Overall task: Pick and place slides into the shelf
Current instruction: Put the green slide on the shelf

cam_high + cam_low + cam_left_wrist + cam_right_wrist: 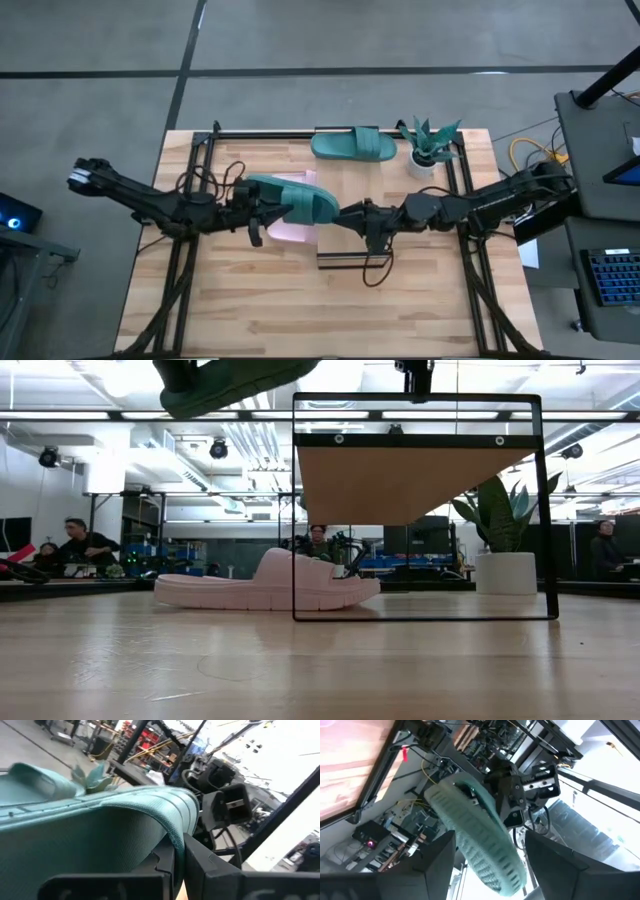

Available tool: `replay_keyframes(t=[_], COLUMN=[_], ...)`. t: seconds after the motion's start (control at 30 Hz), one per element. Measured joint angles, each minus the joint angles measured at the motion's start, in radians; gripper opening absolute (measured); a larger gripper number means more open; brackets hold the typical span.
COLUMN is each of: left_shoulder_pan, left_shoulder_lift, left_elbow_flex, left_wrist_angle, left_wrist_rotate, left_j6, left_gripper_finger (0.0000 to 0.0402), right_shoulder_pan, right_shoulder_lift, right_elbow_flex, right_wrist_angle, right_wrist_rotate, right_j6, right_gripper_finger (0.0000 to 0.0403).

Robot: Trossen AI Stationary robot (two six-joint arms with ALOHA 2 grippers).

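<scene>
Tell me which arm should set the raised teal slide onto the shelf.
Right. The left gripper already clamps the raised teal slide, held above the pink slide beside the shelf. The right gripper sits open at the slide's toe, ready to take it.

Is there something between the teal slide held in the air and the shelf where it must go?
Possibly. The right gripper hangs at the teal-green soft slide sandal's toe, above the low wood-topped, black-framed shelf. The left gripper holds the sandal.
</scene>
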Motion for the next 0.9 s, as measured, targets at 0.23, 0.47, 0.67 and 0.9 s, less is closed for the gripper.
replay_keyframes(t=[0.23, 0.47, 0.67, 0.9], left_shoulder_pan=[0.000, 0.001, 0.003, 0.004], left_shoulder_lift=[0.047, 0.058, 0.067, 0.065], left_elbow_flex=[0.008, 0.008, 0.007, 0.007], left_wrist_angle=[0.047, 0.068, 0.085, 0.091], left_wrist_rotate=[0.026, 0.041, 0.042, 0.045], left_j6=[0.000, 0.004, 0.007, 0.064], left_gripper_finger=[0.0000, 0.0000, 0.0000, 0.0023], right_shoulder_pan=[0.000, 0.016, 0.016, 0.016], right_shoulder_lift=[-0.001, 0.000, 0.000, 0.000], right_elbow_flex=[0.000, 0.000, 0.000, -0.001], right_wrist_angle=[0.033, 0.036, 0.033, 0.026], right_wrist_rotate=[-0.004, -0.003, 0.000, 0.042], right_j6=[-0.002, 0.086, 0.136, 0.184], right_gripper_finger=[0.0222, 0.0195, 0.0132, 0.0033])
